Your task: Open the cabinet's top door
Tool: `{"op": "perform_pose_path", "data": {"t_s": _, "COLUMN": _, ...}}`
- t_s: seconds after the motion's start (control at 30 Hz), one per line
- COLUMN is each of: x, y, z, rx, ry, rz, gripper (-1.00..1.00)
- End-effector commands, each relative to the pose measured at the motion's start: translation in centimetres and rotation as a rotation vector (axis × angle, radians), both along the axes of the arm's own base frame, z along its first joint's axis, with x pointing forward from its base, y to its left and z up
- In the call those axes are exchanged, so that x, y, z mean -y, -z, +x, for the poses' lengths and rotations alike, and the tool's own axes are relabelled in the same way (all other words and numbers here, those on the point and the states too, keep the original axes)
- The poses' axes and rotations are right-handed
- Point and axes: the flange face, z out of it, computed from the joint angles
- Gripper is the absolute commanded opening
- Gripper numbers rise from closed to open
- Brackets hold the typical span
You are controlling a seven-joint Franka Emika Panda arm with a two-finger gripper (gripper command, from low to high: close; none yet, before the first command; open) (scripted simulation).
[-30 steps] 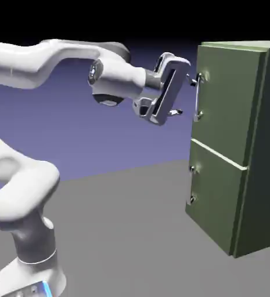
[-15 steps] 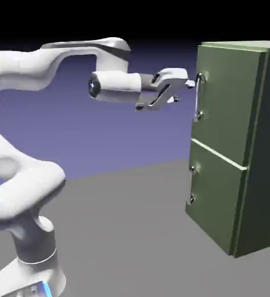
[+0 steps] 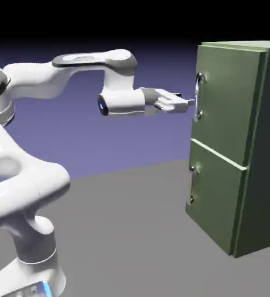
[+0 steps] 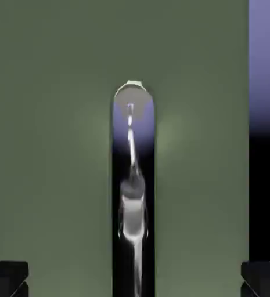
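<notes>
The olive-green cabinet (image 3: 259,145) stands at the exterior view's right. Its top door (image 3: 224,98) is shut flush, and a vertical silver bar handle (image 3: 199,96) runs along its left edge. My gripper (image 3: 189,103) reaches level toward that handle, its tips just short of the bar's lower half. In the hand view the green top door (image 4: 50,145) fills the picture with the handle (image 4: 133,197) running down the middle. My gripper (image 4: 135,281) is open, its two dark fingertips (image 4: 6,278) far out on either side of the bar and not touching it.
Below the top door is a shorter lower door (image 3: 215,191) with its own small handle (image 3: 192,183). The grey floor (image 3: 131,232) stretches between my base and the cabinet. The door's right edge (image 4: 248,116) shows in the hand view.
The hand has rolled from an upright spread to a flat one. It has dropped a little and moved right, closer to the top door's handle. The jaws stayed wide open.
</notes>
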Motion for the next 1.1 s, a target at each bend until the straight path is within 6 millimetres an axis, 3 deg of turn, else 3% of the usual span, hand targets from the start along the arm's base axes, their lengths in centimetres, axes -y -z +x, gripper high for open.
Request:
{"op": "perform_pose_path", "data": {"t_s": 0.0, "x": 0.1, "y": 0.0, "z": 1.0, "rx": 0.000, "ry": 0.000, "rz": 0.000, "gripper": 1.00}}
{"op": "perform_pose_path", "data": {"t_s": 0.07, "x": 0.3, "y": 0.0, "z": 3.0, "rx": 0.000, "ry": -0.001, "rz": 0.002, "gripper": 1.00}}
{"op": "perform_pose_path", "data": {"t_s": 0.1, "x": 0.3, "y": 0.0, "z": 3.0, "rx": 0.000, "ry": -0.001, "rz": 0.002, "gripper": 1.00}}
{"op": "perform_pose_path", "data": {"t_s": 0.13, "x": 0.3, "y": 0.0, "z": 3.0, "rx": 0.000, "ry": -0.001, "rz": 0.002, "gripper": -1.00}}
{"op": "perform_pose_path", "data": {"t_s": 0.47, "x": 3.7, "y": 0.1, "z": -1.9, "rx": 0.006, "ry": -0.230, "rz": 0.006, "gripper": -1.00}}
{"op": "perform_pose_path", "data": {"t_s": 0.9, "x": 3.4, "y": 0.0, "z": -1.4, "rx": -0.003, "ry": -0.206, "rz": 0.002, "gripper": -1.00}}
{"op": "perform_pose_path", "data": {"t_s": 1.07, "x": 4.4, "y": 0.0, "z": -2.5, "rx": 0.000, "ry": -0.261, "rz": 0.002, "gripper": -1.00}}
